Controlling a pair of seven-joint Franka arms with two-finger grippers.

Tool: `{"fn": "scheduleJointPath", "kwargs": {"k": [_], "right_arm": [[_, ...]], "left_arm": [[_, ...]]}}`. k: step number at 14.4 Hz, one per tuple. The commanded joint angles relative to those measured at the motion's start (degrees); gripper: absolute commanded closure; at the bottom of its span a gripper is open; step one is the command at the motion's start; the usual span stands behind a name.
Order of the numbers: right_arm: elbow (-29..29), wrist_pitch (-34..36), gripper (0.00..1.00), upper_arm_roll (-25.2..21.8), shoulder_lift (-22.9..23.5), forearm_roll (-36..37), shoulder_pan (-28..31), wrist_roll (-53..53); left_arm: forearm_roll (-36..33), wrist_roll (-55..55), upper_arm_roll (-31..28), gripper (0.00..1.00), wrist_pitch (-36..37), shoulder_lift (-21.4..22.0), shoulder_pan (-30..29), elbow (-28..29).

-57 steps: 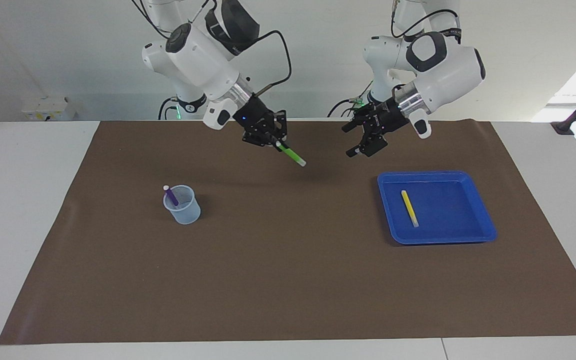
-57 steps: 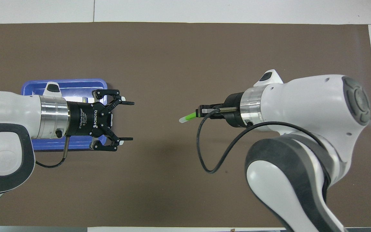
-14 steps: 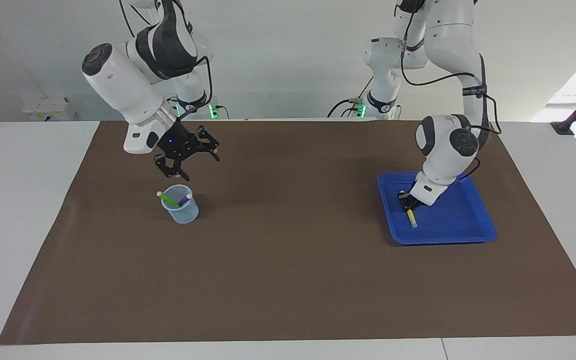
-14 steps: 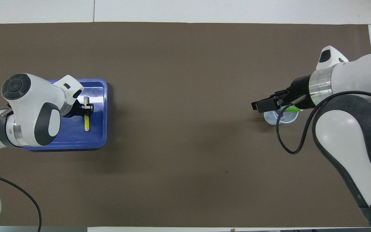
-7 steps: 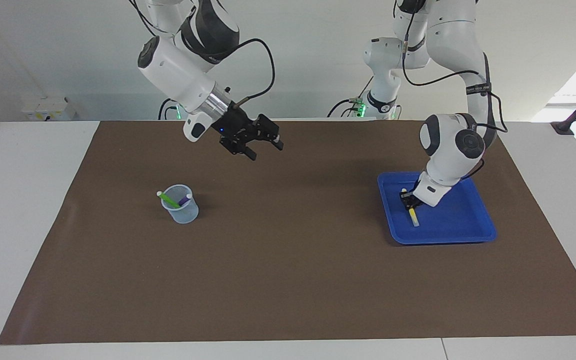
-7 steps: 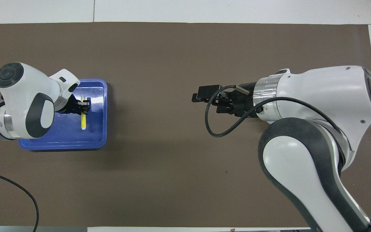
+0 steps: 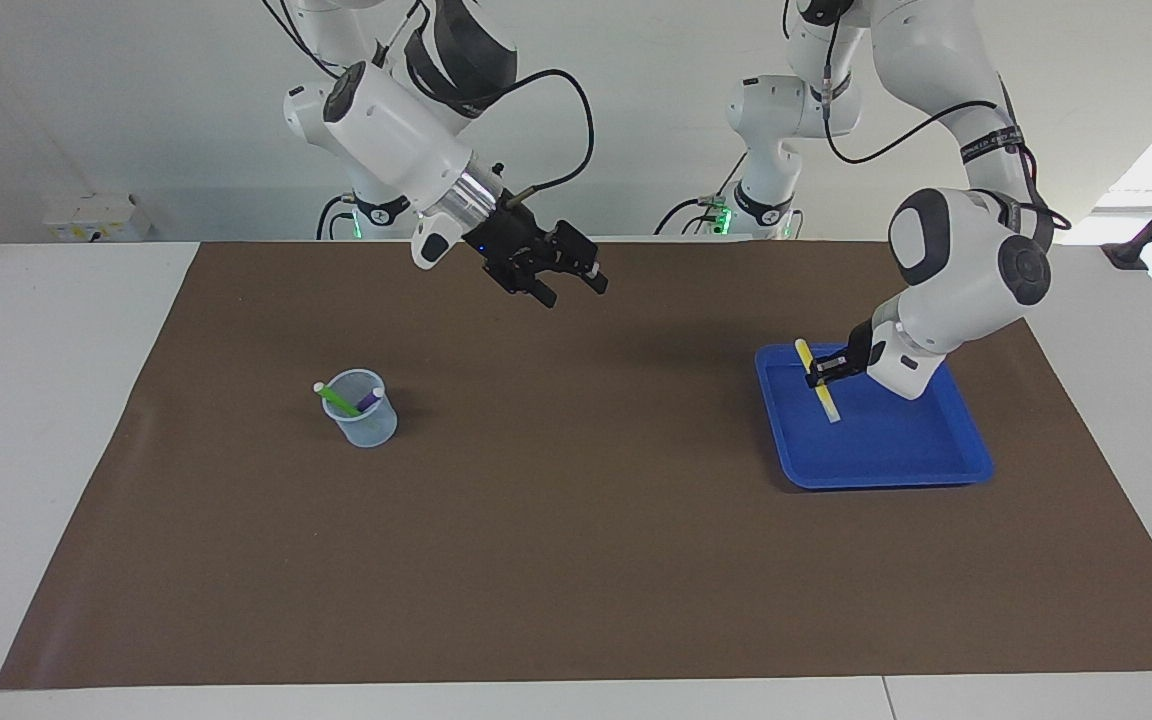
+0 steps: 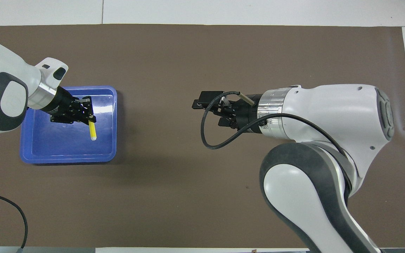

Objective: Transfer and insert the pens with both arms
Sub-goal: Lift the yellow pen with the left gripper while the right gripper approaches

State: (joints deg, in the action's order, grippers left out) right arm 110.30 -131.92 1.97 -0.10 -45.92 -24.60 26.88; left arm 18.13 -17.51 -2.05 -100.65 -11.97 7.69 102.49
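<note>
A: Which way does the yellow pen point?

B: It hangs tilted over the blue tray. Its long axis runs from a yellow upper end, toward the robots, down to a pale whitish tip that slants away from them. In the overhead view the pen shows the same line, whitish tip farthest from the gripper.

A: How does it look?

B: Slim, short, bright yellow, with that pale end. The left gripper is clamped on it above its middle, so a short yellow stub sticks out over the fingers.

A: And a second ago?

B: Then the pen lay flat in the tray with the left gripper down on it. Now it is lifted clear of the tray floor and the arm has risen.

A: The other pens?

B: The green pen and the purple pen stand leaning in the clear cup, toward the right arm's end of the brown mat, whitish ends up. They have not moved in the last second.

A: The right gripper?

B: Fingers spread wide, holding nothing, up over the mat's middle. A second ago it hovered just above the cup; it has since swung toward the centre.
</note>
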Motion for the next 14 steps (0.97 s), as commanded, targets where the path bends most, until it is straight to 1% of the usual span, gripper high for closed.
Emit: {"fn": "scheduleJointPath", "kwargs": {"k": [1,3,5,7,8,10,12,14], "right_arm": [[1.3,-4.6,0.00,0.0,-0.3,-3.1,-1.8,2.9],[1.9,-8.8,0.00,0.0,-0.2,-3.4,-3.6,4.6],[2.4,-9.6,0.00,0.0,-0.2,-4.2,-4.1,5.7],[2.4,-10.3,0.00,0.0,-0.2,-4.3,-5.1,6.3],[2.6,-11.2,0.00,0.0,-0.2,-4.3,-6.6,6.7],[3.9,-15.4,0.00,0.0,-0.4,-4.3,-9.9,8.3],[3.9,-17.0,0.00,0.0,-0.3,-4.3,-12.3,9.8],[3.8,-17.0,0.04,0.0,-0.3,-4.2,-12.6,10.2]], "left_arm": [[7.2,-10.2,-0.1,1.00,4.4,3.0,-0.3,-0.2],[11.8,-18.0,-0.1,1.00,5.7,4.9,-0.3,0.2],[16.5,-26.6,-0.1,1.00,6.4,6.0,0.1,0.6],[21.0,-33.2,0.0,1.00,6.9,7.6,0.6,2.2],[22.8,-35.4,0.1,1.00,6.5,8.5,0.6,3.4],[25.6,-40.8,0.5,1.00,6.0,10.0,0.8,5.0],[27.8,-46.9,0.5,1.00,3.6,11.7,2.3,7.0],[29.8,-52.9,0.5,1.00,-1.4,14.2,4.6,10.2]]}}
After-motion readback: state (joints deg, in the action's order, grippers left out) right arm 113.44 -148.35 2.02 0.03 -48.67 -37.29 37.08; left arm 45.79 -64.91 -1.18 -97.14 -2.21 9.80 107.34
